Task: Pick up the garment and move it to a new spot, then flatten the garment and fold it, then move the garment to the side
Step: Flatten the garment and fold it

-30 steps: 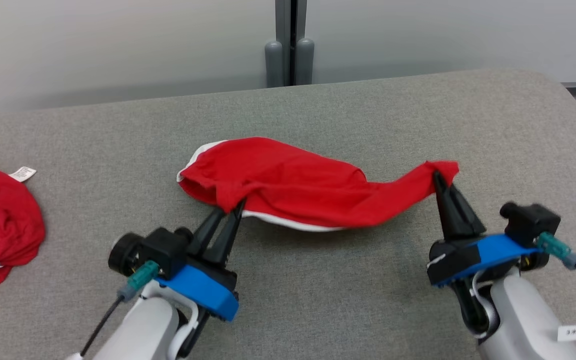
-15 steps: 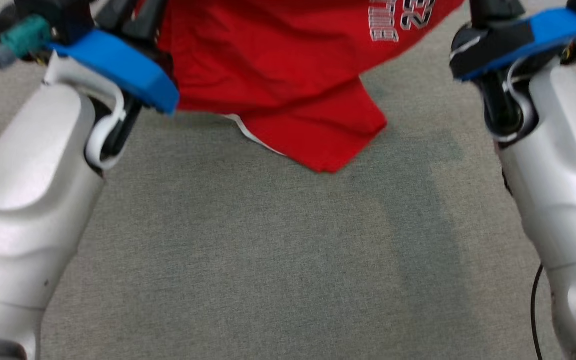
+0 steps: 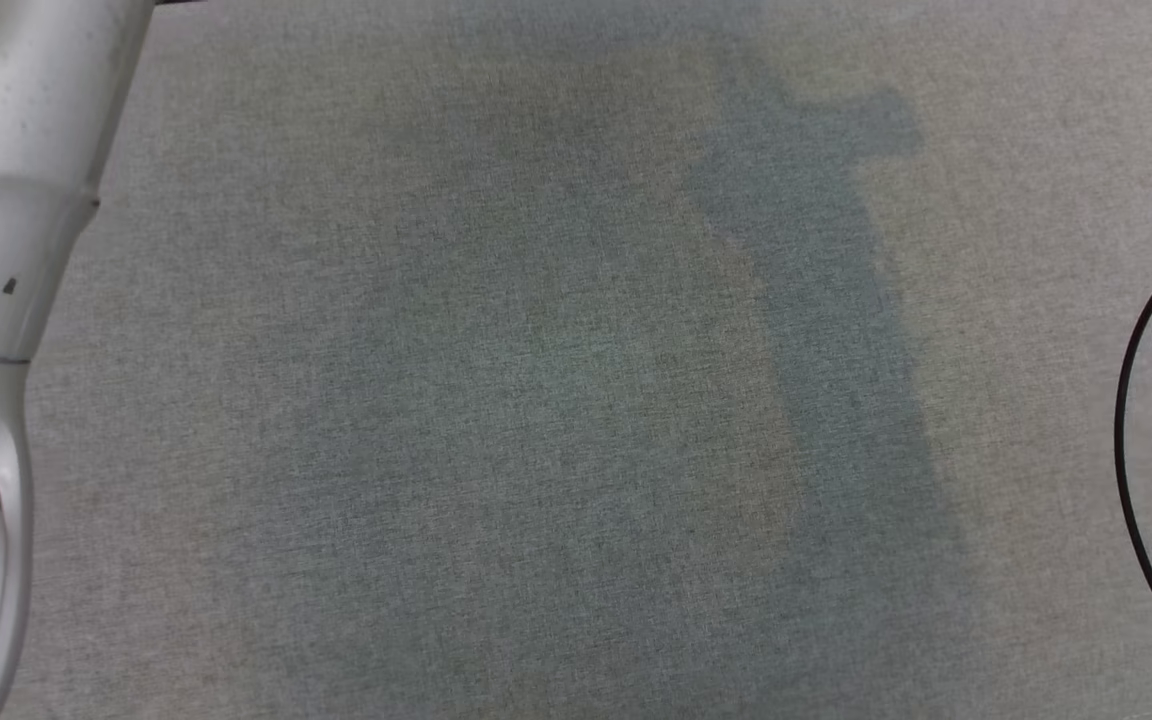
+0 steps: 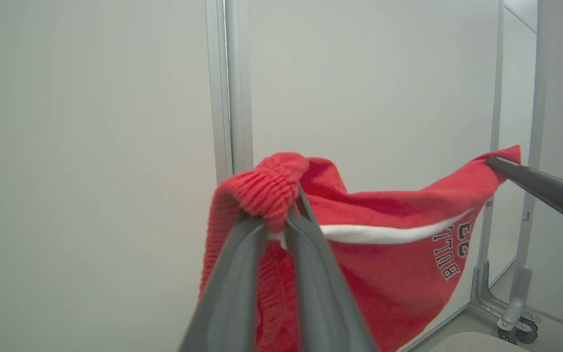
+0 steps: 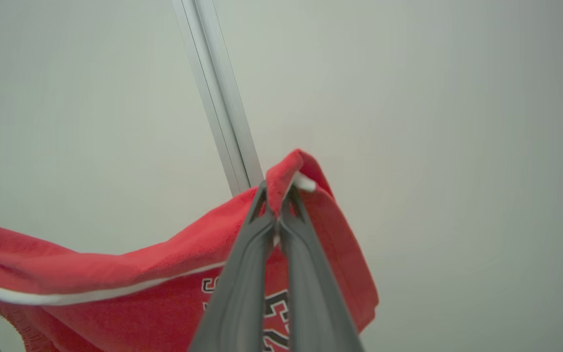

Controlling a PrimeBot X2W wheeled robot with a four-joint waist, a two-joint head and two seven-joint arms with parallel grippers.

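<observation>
With the left hand (image 4: 279, 216) pinching a ribbed edge and the right hand (image 5: 275, 205) the opposite corner, a red knit garment (image 4: 384, 274) with white stripe and black lettering hangs stretched between them, held clear of the grey fabric-covered bench (image 3: 496, 400). Pick-up looks done; setting down, flattening, folding and moving aside are left.

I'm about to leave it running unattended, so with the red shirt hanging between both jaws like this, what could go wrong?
The right jaws pinch only a thin edge of the red shirt, so it may slip out mid-carry. The left jaws grip a bunched ribbed fold, likely several layers, so the shirt may not spread flat. It sags between the jaws and could land creased on the grey table.
</observation>
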